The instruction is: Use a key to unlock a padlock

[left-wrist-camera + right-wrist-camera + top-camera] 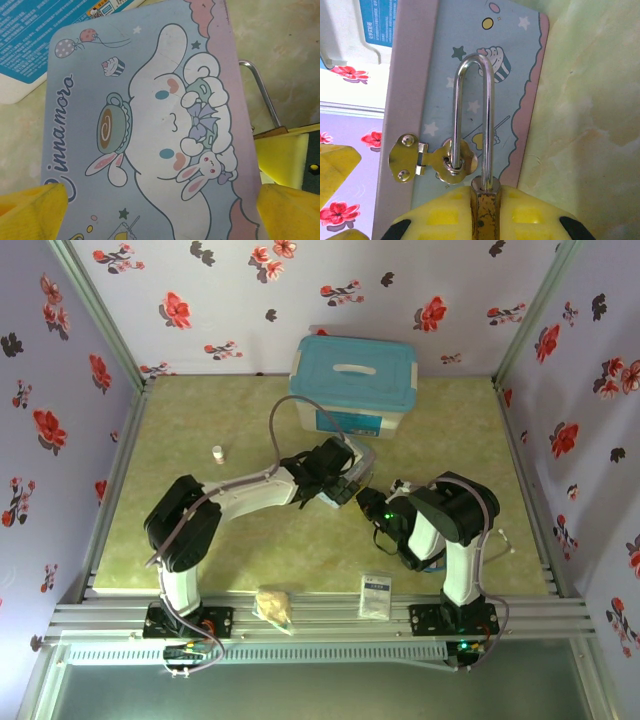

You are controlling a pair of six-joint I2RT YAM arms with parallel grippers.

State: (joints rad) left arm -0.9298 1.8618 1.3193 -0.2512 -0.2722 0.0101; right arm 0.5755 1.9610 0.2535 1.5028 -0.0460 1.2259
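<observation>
The padlock (487, 220) has a worn brass body and a silver shackle (490, 100). My right gripper (487, 205) is shut on the body between its yellow pads. One shackle leg sits in the body. The other leg is free of it and passes through the gold hasp (447, 162) of a pastel cartoon tin (150, 115). My left gripper (160, 210) hangs open over the tin's lid, with one yellow fingertip (30, 210) at each long side. In the top view the left gripper (345, 478) and right gripper (378, 508) meet at mid-table. The key is out of view.
A blue-lidded white storage box (352, 375) stands just behind the tin. A small white bottle (218, 453) is at the left of the green mat. A white packet (376, 595) and a crumpled beige bag (275, 605) lie at the near edge. Floral walls enclose three sides.
</observation>
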